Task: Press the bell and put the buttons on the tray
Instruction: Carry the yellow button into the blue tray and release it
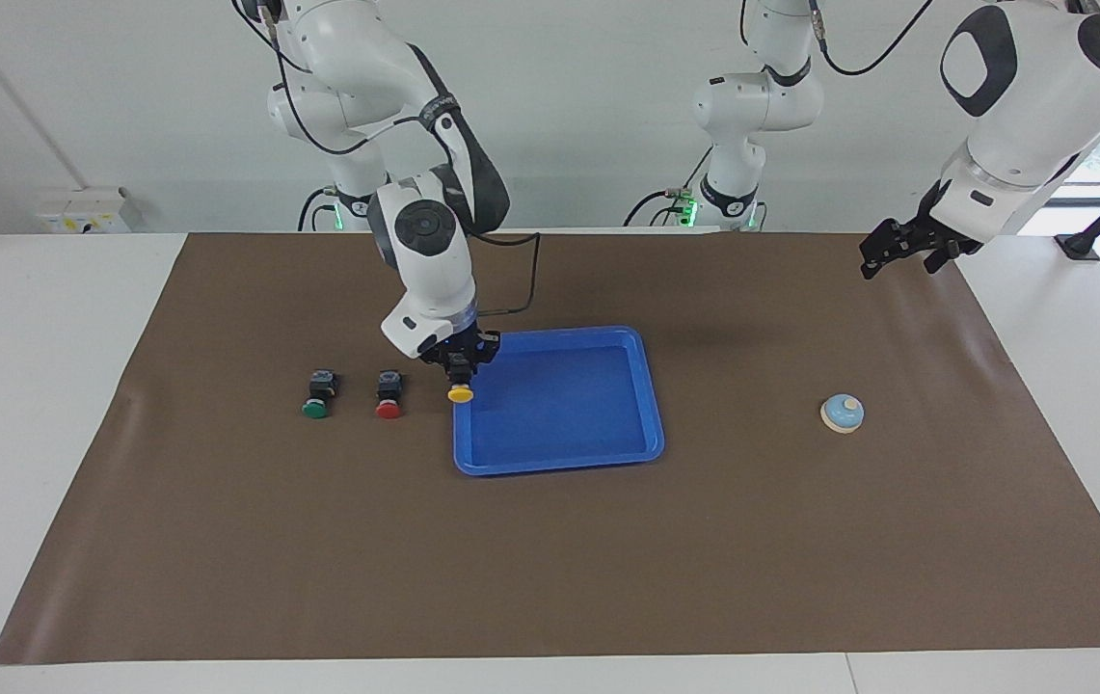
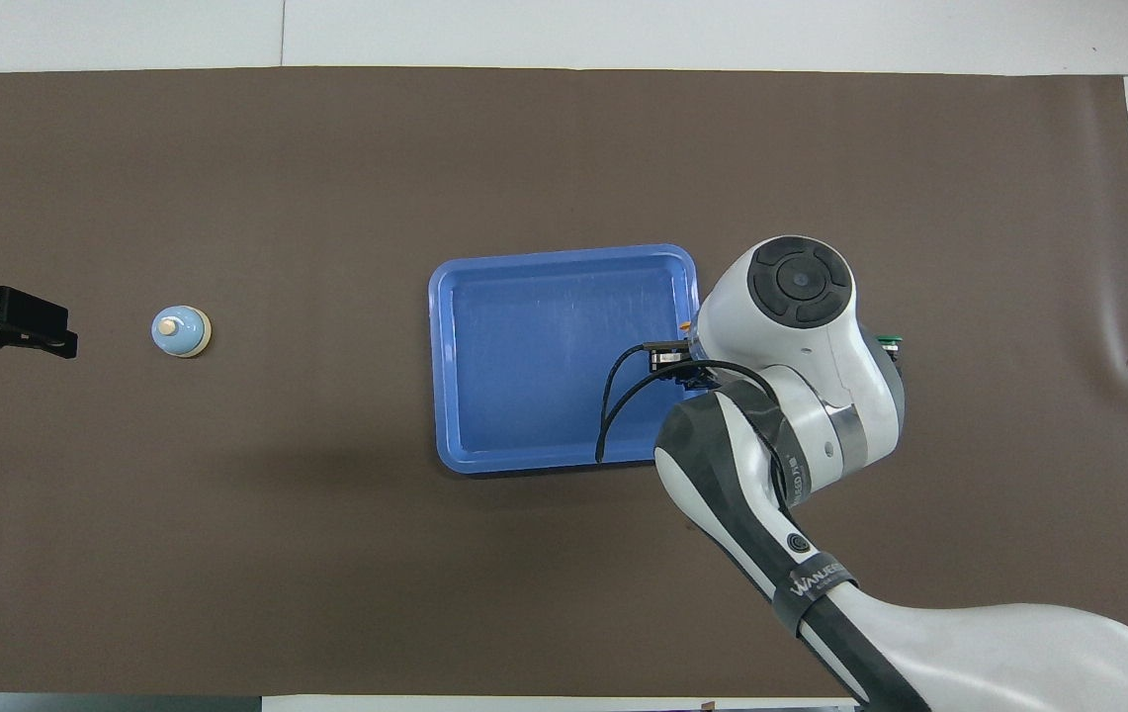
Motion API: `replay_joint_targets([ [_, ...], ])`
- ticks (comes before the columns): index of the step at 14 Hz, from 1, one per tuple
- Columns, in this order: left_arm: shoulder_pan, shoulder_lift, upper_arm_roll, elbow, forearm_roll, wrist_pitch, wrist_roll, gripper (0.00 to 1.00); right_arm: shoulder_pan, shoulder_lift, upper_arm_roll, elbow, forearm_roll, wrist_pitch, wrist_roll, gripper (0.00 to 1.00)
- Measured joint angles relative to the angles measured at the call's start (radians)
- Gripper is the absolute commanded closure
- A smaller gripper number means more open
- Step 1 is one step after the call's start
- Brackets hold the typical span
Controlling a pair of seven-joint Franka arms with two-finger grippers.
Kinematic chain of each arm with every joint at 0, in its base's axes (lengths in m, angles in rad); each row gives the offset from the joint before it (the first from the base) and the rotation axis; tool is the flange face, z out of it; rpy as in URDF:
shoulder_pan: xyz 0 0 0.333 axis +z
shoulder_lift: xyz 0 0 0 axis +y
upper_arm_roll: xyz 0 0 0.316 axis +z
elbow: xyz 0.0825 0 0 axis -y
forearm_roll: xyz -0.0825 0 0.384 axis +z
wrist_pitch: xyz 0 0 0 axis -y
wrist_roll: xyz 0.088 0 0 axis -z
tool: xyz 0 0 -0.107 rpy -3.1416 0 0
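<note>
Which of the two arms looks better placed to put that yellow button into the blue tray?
The right arm. Its pincer is shut on the yellow button, over the blue tray's rim at the right arm's end. The left pincer waits open, over the table's edge past the bell.

I see a matt brown mat (image 1: pixel 550 540) over the table, smooth apart from faint creases near its ends, like paper or thin vinyl. The blue tray (image 1: pixel 654 405) looks like glossy plastic, its floor finely scuffed in my overhead view. Both arms wear smooth, shiny white shells (image 1: pixel 429 265) with black rubbery-looking bands, and the bell (image 1: pixel 843 413) has a satin sheen.
</note>
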Motion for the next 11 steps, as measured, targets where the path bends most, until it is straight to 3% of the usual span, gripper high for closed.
replay_joint_targets([
  [7,0.0,0.0,0.001,0.0,0.0,0.0,0.0,0.0,0.061,0.057,0.001,-0.005,0.003,0.082,0.071,0.83],
  [10,0.0,0.0,0.002,0.0,0.0,0.0,0.0,0.0,0.064,0.061,0.001,-0.032,0.003,0.122,0.075,0.54],
  [11,0.0,0.0,0.002,0.0,0.0,0.0,0.0,0.0,0.064,0.062,0.001,-0.044,0.003,0.137,0.076,0.28],
])
